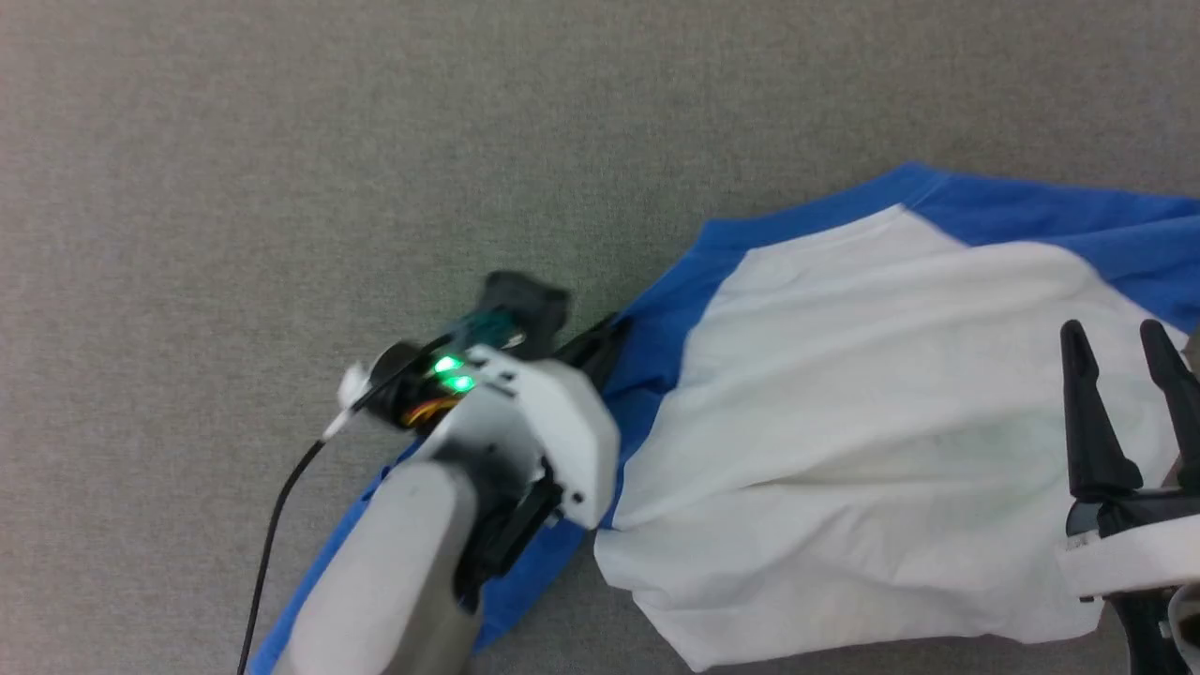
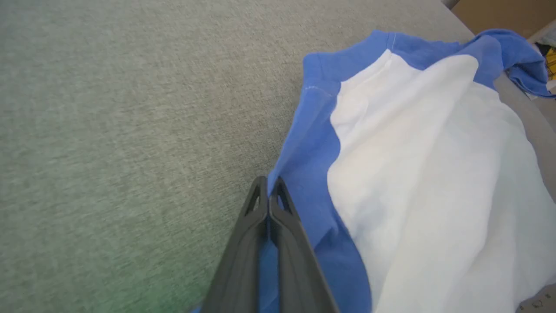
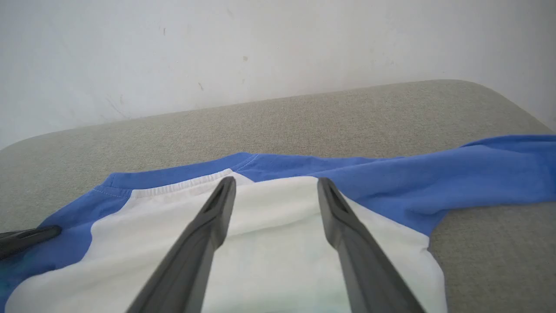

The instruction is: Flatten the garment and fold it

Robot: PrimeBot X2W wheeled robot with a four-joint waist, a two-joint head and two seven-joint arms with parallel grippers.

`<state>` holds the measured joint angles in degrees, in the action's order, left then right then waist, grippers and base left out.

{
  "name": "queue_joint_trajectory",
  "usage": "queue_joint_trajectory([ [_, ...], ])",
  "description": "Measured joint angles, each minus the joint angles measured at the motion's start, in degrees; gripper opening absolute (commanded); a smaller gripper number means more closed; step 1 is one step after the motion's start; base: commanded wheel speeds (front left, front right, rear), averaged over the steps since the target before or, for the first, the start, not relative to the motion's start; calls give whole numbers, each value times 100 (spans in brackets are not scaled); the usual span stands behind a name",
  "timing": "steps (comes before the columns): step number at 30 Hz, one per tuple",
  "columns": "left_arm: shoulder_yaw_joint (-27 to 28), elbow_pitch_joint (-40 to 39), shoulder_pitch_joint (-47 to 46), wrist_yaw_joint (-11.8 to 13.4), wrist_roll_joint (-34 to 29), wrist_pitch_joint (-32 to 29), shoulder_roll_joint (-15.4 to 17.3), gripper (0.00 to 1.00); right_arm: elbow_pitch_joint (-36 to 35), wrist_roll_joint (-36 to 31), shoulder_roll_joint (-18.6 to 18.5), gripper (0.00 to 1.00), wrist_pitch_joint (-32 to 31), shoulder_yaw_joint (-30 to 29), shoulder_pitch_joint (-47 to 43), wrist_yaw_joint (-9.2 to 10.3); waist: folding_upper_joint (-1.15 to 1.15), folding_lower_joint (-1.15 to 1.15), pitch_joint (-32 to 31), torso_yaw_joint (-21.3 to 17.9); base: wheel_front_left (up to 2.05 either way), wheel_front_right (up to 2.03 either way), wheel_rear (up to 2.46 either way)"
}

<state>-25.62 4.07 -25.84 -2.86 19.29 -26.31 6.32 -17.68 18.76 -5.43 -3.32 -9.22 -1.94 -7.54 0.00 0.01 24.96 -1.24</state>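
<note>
Here, the garment [image 1: 844, 450] is seen spread over the right half of a grey woven surface [image 1: 328, 141], its white body rumpled in broad soft folds and its blue neck trim turned toward the far side. One blue sleeve is laid toward the lower left of the head view, passing under the left arm; the other is stretched off to the right. The left gripper [image 1: 600, 345] is set at the outer edge of the first sleeve, its jaws drawn tight together at the tips, and blue cloth is seen pinched between the fingers [image 2: 289, 243] in the left wrist view. The right gripper [image 1: 1114, 337] is held over the white body near its right side, jaws parted wide; the cloth is not touched. Two green lights [image 1: 452, 373] are lit on the left wrist, and a black cable [image 1: 272, 525] is trailed from it. A pale wall [image 3: 260, 43] is seen behind the surface
</note>
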Motion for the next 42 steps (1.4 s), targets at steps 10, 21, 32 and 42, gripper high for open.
queue_joint_trajectory([
  [10, 765, -1183, 1522, 530, 220, 527, 543, 0, -130, -34, -98, 100, -236, 76, -210, 0, 0, -2, -403, 230, 0, 0, 0],
  [21, 255, -1471, 1154, 431, 104, 566, 301, 0, 51, 909, -2555, 100, -2477, 1410, 1961, 0, 0, 0, -81, 503, 0, 0, 0],
  [32, -203, -1184, 477, 282, 33, 626, -33, 0, 804, 1748, -4624, 100, -3909, 3211, 3309, -1, 0, 0, 502, 1027, 0, 0, 0],
  [42, -263, -1014, 341, 282, 62, 679, -90, 0, 750, 2539, -5614, 0, -4261, 4284, 3972, 0, 0, -2, 789, 1346, 0, 0, 0],
])
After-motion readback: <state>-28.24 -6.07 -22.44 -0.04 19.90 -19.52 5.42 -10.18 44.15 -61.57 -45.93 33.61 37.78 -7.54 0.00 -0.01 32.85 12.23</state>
